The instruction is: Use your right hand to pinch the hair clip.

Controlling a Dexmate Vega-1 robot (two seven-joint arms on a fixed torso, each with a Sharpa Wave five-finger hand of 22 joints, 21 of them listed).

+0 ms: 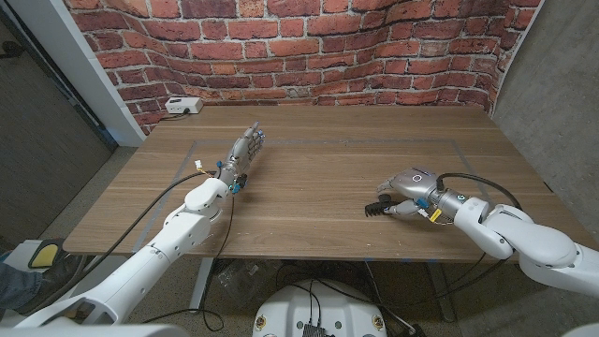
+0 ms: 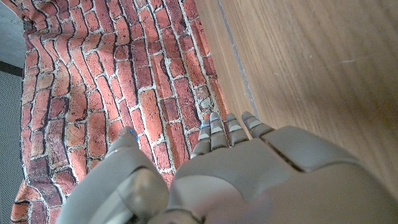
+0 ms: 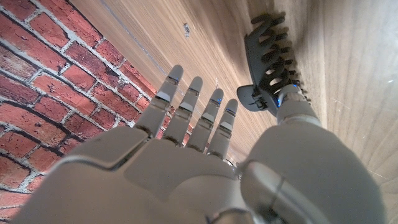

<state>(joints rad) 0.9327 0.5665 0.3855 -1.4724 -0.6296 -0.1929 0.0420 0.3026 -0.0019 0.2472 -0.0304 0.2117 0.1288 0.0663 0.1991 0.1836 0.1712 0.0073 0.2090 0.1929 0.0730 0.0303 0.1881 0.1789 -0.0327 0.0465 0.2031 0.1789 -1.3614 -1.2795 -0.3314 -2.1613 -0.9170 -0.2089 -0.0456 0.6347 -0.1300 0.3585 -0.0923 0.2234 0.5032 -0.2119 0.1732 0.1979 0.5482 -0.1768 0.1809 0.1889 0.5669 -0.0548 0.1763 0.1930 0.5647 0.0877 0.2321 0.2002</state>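
The hair clip (image 1: 376,208) lies on the tabletop (image 1: 318,173), on the right side and near the front edge. The right hand (image 1: 404,192) is just to the right of the clip, and its thumb (image 3: 292,102) touches the clip's end. The left hand (image 1: 245,152) is over on the left side of the tabletop, farther back, well apart from the clip. A small box (image 1: 183,107) sits at the far left corner of the tabletop. A brick-patterned cloth hangs behind the tabletop
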